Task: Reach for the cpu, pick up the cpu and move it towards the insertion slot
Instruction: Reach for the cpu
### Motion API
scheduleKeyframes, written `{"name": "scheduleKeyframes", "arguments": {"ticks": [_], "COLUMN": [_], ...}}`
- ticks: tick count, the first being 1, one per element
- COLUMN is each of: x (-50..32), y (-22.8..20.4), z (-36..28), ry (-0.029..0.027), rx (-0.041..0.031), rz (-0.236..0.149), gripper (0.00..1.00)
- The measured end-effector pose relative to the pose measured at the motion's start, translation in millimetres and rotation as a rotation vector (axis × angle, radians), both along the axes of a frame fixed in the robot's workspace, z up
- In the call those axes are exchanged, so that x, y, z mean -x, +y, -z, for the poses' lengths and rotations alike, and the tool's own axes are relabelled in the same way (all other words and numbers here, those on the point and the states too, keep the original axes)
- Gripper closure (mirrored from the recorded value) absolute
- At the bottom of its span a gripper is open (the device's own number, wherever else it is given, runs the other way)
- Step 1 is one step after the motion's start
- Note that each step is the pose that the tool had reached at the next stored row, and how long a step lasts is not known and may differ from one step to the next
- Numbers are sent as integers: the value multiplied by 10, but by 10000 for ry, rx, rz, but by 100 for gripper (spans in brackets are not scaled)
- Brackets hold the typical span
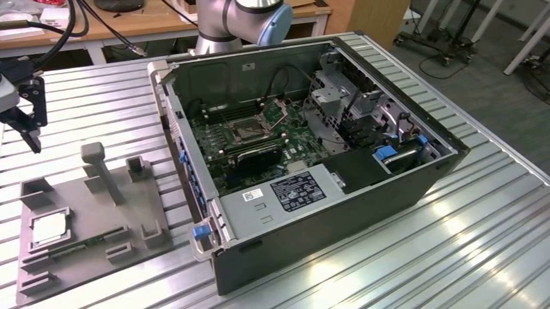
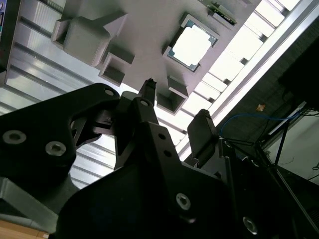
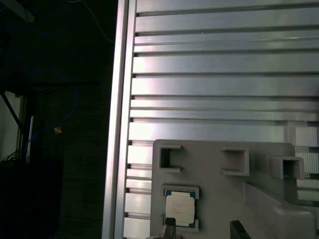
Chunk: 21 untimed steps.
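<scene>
The cpu (image 1: 48,229), a thin square chip with a silvery top, lies flat in a recess of the grey fixture plate (image 1: 94,212) at the exterior view's left. It also appears in both wrist views as the cpu (image 2: 193,46) (image 3: 180,209). My gripper (image 1: 26,132) hangs in the air above the table, beyond the far end of the fixture plate and apart from the chip. Its fingers (image 2: 148,85) stand open with nothing between them. The insertion slot (image 1: 246,132) sits on the green board inside the open computer case (image 1: 344,193).
The fixture plate carries several raised grey blocks and a tall post (image 1: 96,168). A green memory stick (image 1: 79,246) lies beside the chip. The slatted metal table (image 1: 481,244) ends at an edge (image 3: 119,124) near the plate. A desk with cables stands behind.
</scene>
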<state>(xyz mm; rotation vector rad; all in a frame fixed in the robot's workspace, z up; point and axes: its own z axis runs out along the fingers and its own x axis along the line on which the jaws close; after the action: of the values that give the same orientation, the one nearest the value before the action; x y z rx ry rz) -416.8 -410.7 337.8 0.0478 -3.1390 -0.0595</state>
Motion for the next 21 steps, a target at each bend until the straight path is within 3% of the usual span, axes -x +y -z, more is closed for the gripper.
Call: {"name": "scheduleKeyframes", "arguments": {"ticks": [7, 8, 12, 15, 16, 21], "x": [0, 0, 0, 0, 0, 0], "y": [0, 0, 0, 0, 0, 0], "z": [3, 5, 19, 38, 46, 107], "ry": [0, -1, -3, -2, -3, -1], "rx": [1, 0, -2, -1, -1, -1], "rz": [0, 0, 0, 0, 0, 0], "gripper": [45, 39, 39, 38, 32, 32]}}
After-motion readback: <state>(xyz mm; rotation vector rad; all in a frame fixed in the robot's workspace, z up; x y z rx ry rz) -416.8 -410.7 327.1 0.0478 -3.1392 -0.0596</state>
